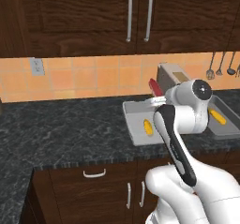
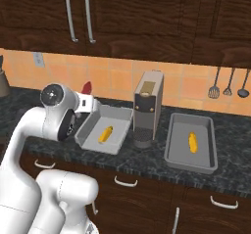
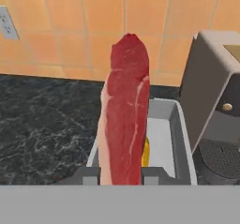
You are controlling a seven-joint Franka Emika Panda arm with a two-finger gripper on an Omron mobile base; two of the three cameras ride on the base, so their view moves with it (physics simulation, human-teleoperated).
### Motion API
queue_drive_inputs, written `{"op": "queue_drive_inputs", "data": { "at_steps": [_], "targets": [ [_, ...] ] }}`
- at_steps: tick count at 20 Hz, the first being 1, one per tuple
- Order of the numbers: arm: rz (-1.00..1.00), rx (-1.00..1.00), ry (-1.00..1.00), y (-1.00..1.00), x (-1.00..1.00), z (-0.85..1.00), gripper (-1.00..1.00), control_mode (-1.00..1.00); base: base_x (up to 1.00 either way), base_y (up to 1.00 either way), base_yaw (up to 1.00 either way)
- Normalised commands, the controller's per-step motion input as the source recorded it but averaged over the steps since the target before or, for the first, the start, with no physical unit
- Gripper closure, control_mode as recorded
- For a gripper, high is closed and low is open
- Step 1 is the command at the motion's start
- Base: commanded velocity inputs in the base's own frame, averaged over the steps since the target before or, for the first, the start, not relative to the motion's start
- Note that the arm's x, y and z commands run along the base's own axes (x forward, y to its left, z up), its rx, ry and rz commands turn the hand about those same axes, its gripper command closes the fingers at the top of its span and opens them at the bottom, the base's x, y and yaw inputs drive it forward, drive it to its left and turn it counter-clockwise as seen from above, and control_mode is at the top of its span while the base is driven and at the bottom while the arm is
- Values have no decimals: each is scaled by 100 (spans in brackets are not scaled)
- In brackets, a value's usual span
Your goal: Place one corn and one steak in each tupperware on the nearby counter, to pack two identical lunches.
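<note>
My gripper (image 3: pixel 121 175) is shut on a dark-red steak (image 3: pixel 125 110) with a pale streak, which stands upright from its fingers. It hangs above the back left corner of the left tupperware (image 1: pixel 133 124), a grey tray holding one yellow corn (image 1: pixel 148 127). From the right side the steak's red tip (image 2: pixel 87 87) rises over the gripper (image 2: pixel 88 98) beside that tupperware (image 2: pixel 90 132) and its corn (image 2: pixel 105 134). The right tupperware (image 2: pixel 179 150) holds the other corn (image 2: pixel 192 142). Both trays rest on the dark speckled counter (image 1: pixel 61 129).
A grey coffee machine (image 2: pixel 147 108) stands between the two trays, close to the right of the held steak (image 1: pixel 154 86). Utensils (image 2: pixel 228 83) hang on the orange tiled wall at the right. A wall outlet (image 3: pixel 7 24) sits at the left. Upper cabinets (image 1: pixel 136 12) hang overhead.
</note>
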Motion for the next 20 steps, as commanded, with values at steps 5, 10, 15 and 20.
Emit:
{"op": "queue_drive_inputs", "data": {
  "at_steps": [5, 10, 15, 20],
  "targets": [
    [-2, 4, 38, 0, 79, -100, 100, -100, 0, 0, 0],
    [-1, 4, 15, 1, 99, -76, 100, -100, 0, 0, 0],
    [0, 0, 7, 0, 90, -60, 100, -100, 0, 0, 0],
    [0, 0, 20, -3, 25, -65, 100, -100, 0, 0, 0]
  ]
}}
